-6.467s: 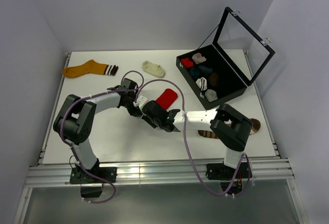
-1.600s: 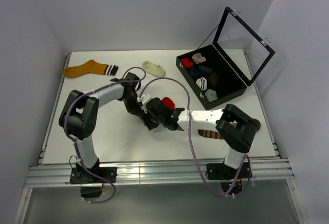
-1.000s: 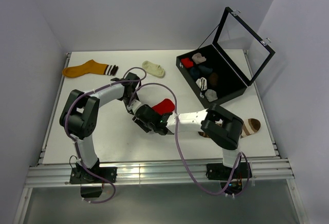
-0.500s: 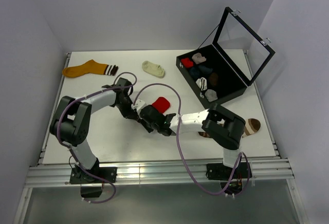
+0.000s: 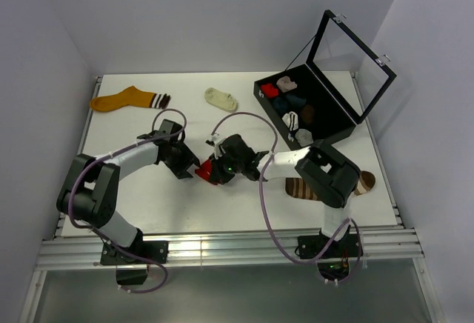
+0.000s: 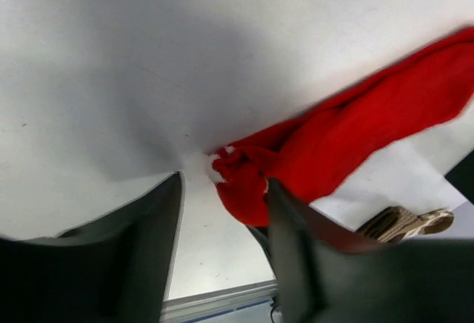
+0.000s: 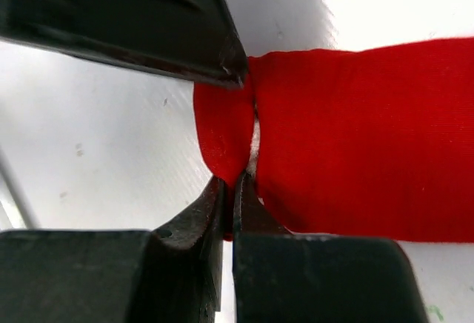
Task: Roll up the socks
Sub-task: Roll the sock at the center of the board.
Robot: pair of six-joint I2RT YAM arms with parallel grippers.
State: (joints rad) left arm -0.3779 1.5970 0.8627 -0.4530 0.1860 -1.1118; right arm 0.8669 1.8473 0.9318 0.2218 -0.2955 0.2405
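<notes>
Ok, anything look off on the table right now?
The red sock is bunched and folded over at one end, its fold pinched in the shut right gripper, not a tidy roll. The brown striped sock lies partly hidden under the right arm. Nothing looks spilled or damaged.

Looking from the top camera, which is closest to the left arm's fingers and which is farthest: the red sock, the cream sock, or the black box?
1. red sock, right beside the left fingers.
2. cream sock, farther back, middle.
3. black box, far back right.
</notes>
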